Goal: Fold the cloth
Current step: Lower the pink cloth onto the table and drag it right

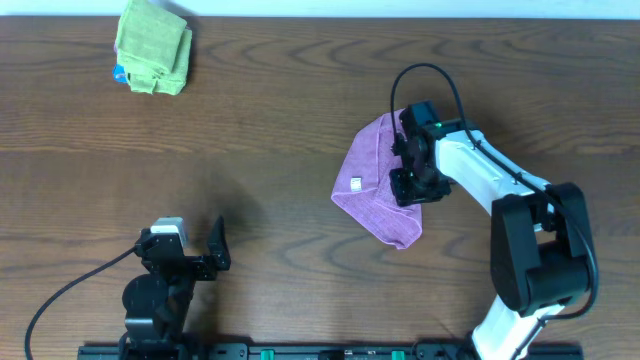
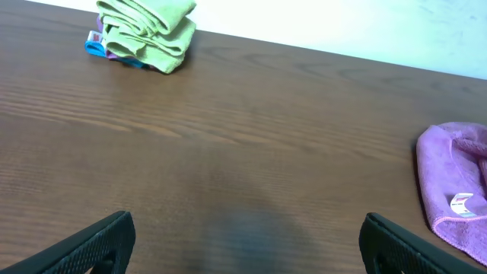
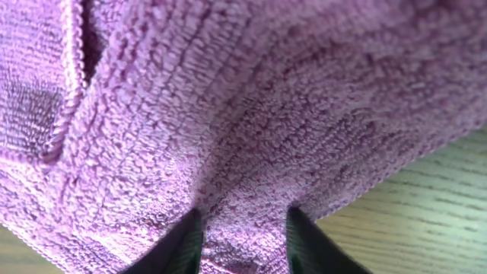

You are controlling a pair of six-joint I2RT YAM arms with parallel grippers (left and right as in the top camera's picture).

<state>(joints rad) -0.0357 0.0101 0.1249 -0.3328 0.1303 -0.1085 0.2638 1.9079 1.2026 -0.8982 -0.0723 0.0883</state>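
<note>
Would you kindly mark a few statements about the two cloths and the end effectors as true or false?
1. The purple cloth lies under the right end effector, with fabric between its fingers. True.
2. The left end effector holds the green cloth. False: it is open and empty; the green cloth lies far from it, at the far left of the table.
3. The purple cloth shows a small white tag. True.
4. The green cloth is spread out flat. False: it sits in a folded pile.

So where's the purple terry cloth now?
Overhead view: the purple terry cloth lies right of centre on the wooden table, beneath the right hand, far from the green cloth.
</note>
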